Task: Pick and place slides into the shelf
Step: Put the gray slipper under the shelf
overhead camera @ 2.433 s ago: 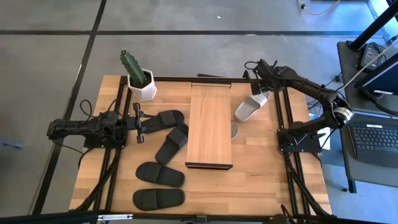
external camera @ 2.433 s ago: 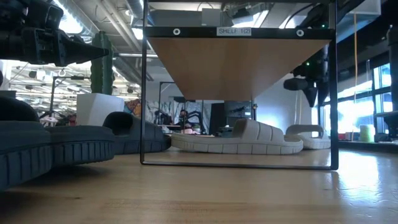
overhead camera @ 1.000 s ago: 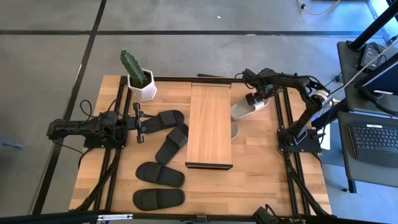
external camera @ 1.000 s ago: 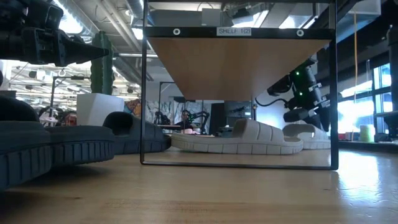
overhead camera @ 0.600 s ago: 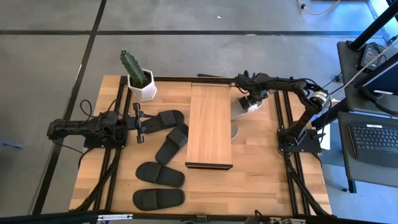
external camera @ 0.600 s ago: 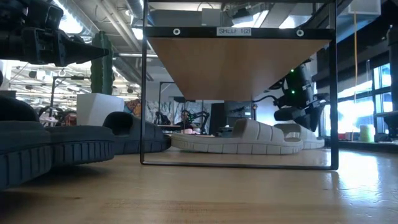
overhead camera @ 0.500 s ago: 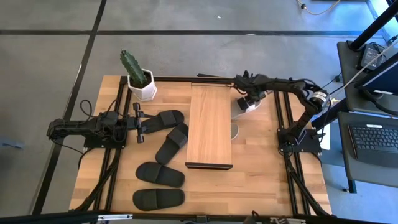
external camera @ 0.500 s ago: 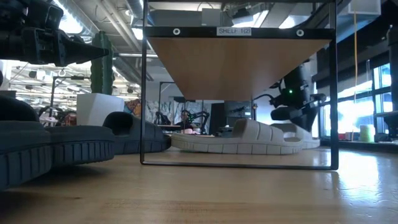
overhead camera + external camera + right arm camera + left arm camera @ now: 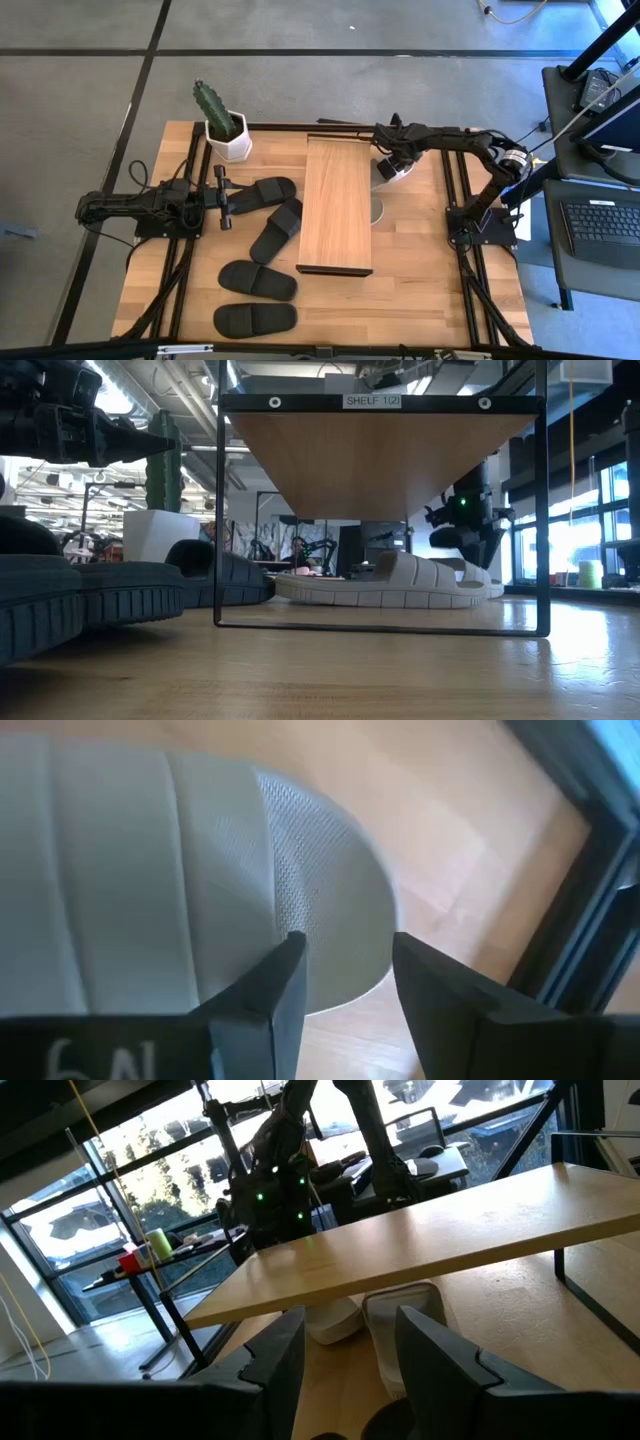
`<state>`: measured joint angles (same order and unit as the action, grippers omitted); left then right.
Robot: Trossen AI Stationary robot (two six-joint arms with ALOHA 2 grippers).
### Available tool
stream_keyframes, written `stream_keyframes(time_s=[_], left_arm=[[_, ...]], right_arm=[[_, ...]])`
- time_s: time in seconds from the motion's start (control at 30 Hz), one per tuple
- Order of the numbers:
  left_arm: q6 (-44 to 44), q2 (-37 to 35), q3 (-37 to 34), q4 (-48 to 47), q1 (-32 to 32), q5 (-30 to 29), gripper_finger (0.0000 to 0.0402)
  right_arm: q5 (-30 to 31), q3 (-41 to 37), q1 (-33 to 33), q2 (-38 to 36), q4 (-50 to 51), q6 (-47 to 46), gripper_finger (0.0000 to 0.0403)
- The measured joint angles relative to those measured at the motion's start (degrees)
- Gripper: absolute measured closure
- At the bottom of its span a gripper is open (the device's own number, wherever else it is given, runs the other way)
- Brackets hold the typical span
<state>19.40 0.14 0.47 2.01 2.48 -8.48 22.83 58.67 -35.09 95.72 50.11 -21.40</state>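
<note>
A: Pale slide (image 9: 386, 171) lies at the shelf's (image 9: 338, 205) far right corner, partly tucked under the plank. Its mate (image 9: 380, 585) already lies flat under the shelf. Four black slides (image 9: 265, 249) are on the table left of the shelf.

B: Right gripper (image 9: 396, 160)?

A: Over that pale slide, jaws parted around its rim, not clamped. My guess is it's nudging the slide further in. Best kept low, pushing level toward the shelf's middle, clear of the frame post (image 9: 580, 910).

B: Left gripper (image 9: 222, 198)?

A: Open, idle, held well above the black slides (image 9: 262, 191).

B: Blind spots?

A: The plank hides most of what's underneath from above. I can't tell whether the two pale slides touch.
</note>
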Motion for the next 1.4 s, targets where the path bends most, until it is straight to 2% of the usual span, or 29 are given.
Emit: stream_keyframes(time_s=[0.23, 0.4, 0.5, 0.67, 0.87, 0.97, 1.2, 1.4], left_arm=[[-1.3, 0.0, 0.0, 0.0, 0.0, 0.0, 0.0254], [-1.3, 0.0, 0.0, 0.0, 0.0, 0.0, 0.0254], [-1.3, 0.0, 0.0, 0.0, 0.0, 0.0, 0.0254], [-1.3, 0.0, 0.0, 0.0, 0.0, 0.0, 0.0254], [-1.3, 0.0, 0.0, 0.0, 0.0, 0.0, 0.0254], [-1.3, 0.0, 0.0, 0.1, 0.0, 0.0, 0.0254], [-1.4, 0.0, 0.0, 0.1, 0.0, 0.0, 0.0254], [-1.4, 0.0, 0.0, 0.0, 0.0, 0.0, 0.0254]], right_arm=[[0.2, 0.0, 0.2, -11.1, 0.1, 4.6, 0.0253], [-6.0, 0.0, 2.7, -18.6, 1.1, 16.8, 0.0253], [-7.7, 0.0, 5.1, -21.3, 3.2, 27.4, 0.0253], [-7.7, 0.0, 8.1, -22.3, 7.3, 38.1, 0.0253], [-7.8, 0.0, 10.3, -22.3, 6.4, 30.1, 0.0253], [-7.9, 0.0, 11.4, -22.3, 6.7, 31.2, 0.0253], [-8.4, -1.0, 12.2, -22.3, 7.3, 45.8, 0.0254], [-7.8, -9.7, 12.2, -21.8, 1.7, 54.5, 0.0254]])
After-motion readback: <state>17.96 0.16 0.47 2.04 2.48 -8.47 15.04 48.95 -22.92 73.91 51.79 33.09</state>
